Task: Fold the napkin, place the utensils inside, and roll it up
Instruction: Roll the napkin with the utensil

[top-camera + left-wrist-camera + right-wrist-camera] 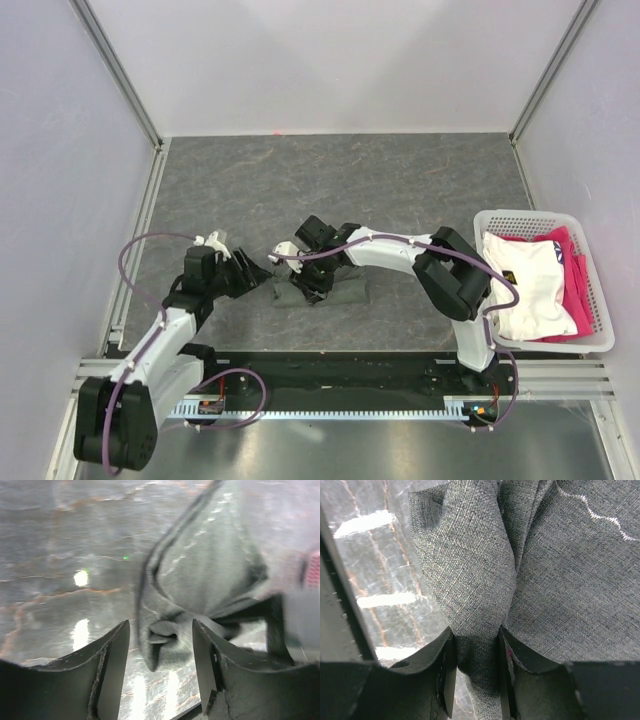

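Top external view: the dark grey napkin (350, 295) lies bunched on the bench (400, 190), near its front edge, in the middle. Your right fingers (437, 680) pinch a fold of it. Your left fingers (112, 670) are spread, one napkin end just beyond and below their tips.

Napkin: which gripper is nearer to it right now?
Right. The right gripper is shut on a fold of the napkin, so it is in contact. The left gripper is open, with the napkin's end lying just beyond and below its fingertips, not clamped.
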`<action>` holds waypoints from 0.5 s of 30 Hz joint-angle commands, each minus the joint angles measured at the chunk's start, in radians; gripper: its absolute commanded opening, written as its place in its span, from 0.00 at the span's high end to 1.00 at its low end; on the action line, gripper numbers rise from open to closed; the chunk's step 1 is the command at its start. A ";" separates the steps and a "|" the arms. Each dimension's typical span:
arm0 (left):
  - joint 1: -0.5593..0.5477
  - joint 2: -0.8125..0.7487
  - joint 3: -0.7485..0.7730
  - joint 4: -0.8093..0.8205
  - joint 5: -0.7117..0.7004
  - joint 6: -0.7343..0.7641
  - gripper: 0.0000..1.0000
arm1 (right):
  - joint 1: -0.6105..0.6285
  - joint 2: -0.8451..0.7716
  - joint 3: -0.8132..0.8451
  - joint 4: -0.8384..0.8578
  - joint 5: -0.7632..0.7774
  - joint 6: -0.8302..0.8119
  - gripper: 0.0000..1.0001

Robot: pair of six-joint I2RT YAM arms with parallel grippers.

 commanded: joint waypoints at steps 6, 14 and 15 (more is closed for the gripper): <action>-0.002 -0.057 -0.145 0.284 0.255 -0.065 0.45 | -0.031 0.113 0.055 -0.134 -0.130 0.040 0.60; -0.005 0.020 -0.151 0.348 0.264 -0.057 0.46 | -0.034 0.133 0.070 -0.142 -0.132 0.042 0.60; -0.007 0.029 -0.150 0.354 0.262 -0.057 0.46 | -0.034 0.135 0.070 -0.142 -0.132 0.042 0.60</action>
